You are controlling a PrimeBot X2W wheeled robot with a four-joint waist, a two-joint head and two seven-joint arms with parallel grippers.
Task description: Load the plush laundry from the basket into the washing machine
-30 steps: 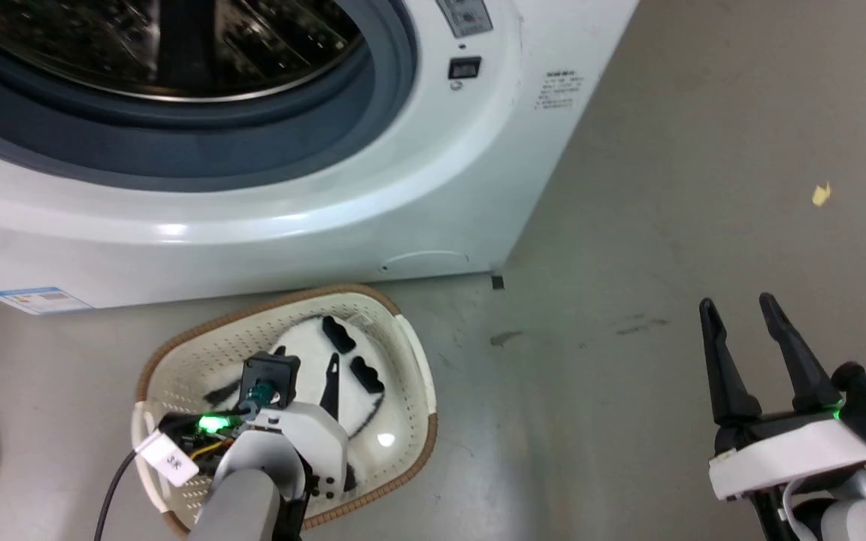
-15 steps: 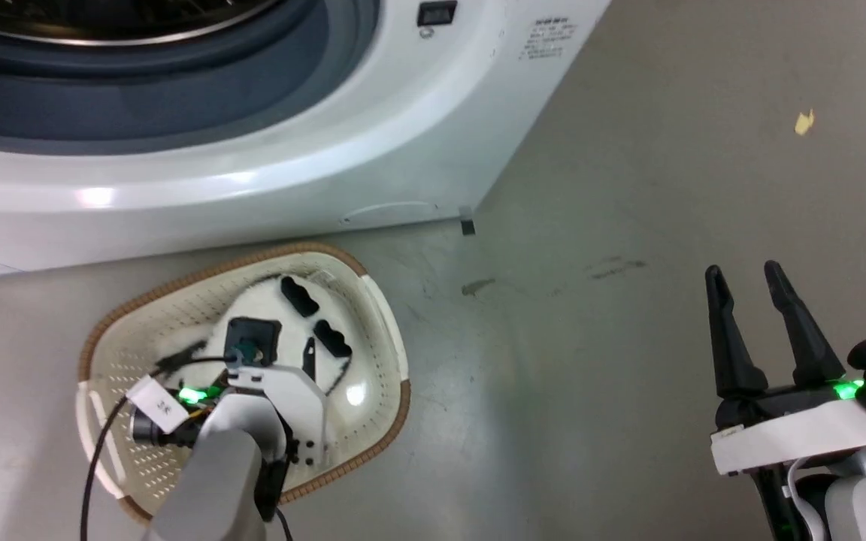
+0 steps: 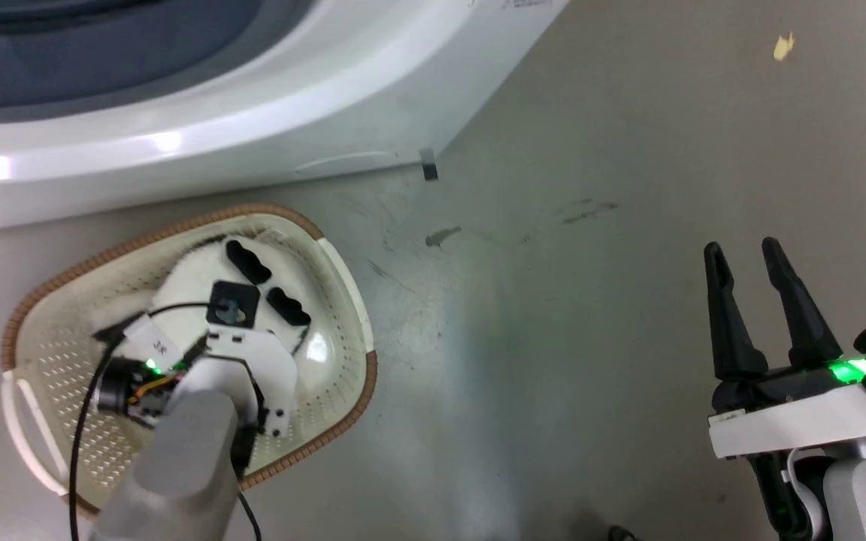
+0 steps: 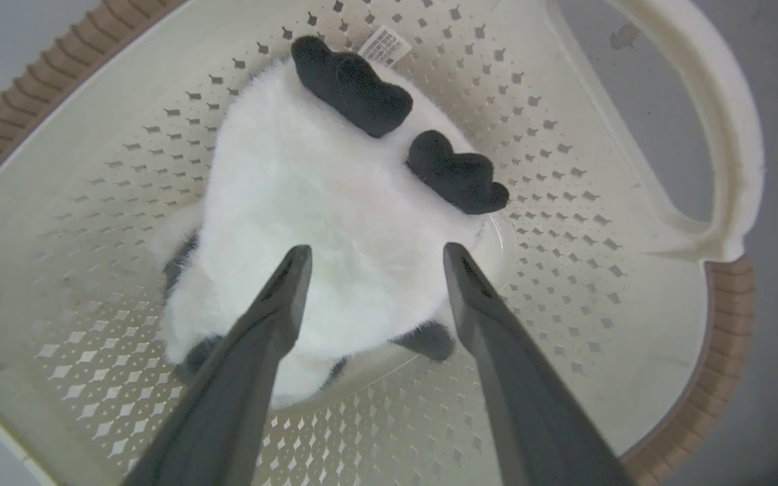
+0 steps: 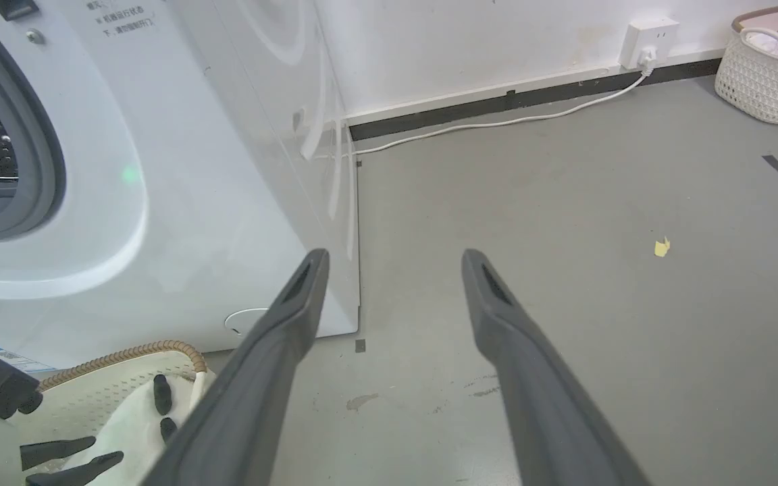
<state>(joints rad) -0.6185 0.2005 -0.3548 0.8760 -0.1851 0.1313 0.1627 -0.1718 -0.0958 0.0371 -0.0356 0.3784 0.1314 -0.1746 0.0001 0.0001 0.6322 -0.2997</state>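
Note:
The plush laundry (image 4: 335, 223), fluffy white with black patches, lies in the cream basket (image 4: 564, 270) with the brown rim. My left gripper (image 4: 377, 251) hangs just above the plush with its jaws open, one finger on each side of the white body, gripping nothing. In the head view the left wrist covers part of the plush (image 3: 185, 282) inside the basket (image 3: 350, 315). The washing machine (image 3: 252, 113) stands right behind the basket, its grey gasket at the top edge. My right gripper (image 3: 740, 246) is open and empty over bare floor, far right of the basket.
Grey floor spreads to the right of the washer (image 5: 193, 202). A yellow scrap (image 5: 661, 248) lies on it. A white cable runs along the wall to a socket (image 5: 649, 34). Another white basket (image 5: 767, 67) with clothes stands at the far right corner.
The head camera has tilted down, so washer and basket slid up and left in the picture. My left wrist has turned over the plush, hiding its fingers. The right gripper holds about the same place.

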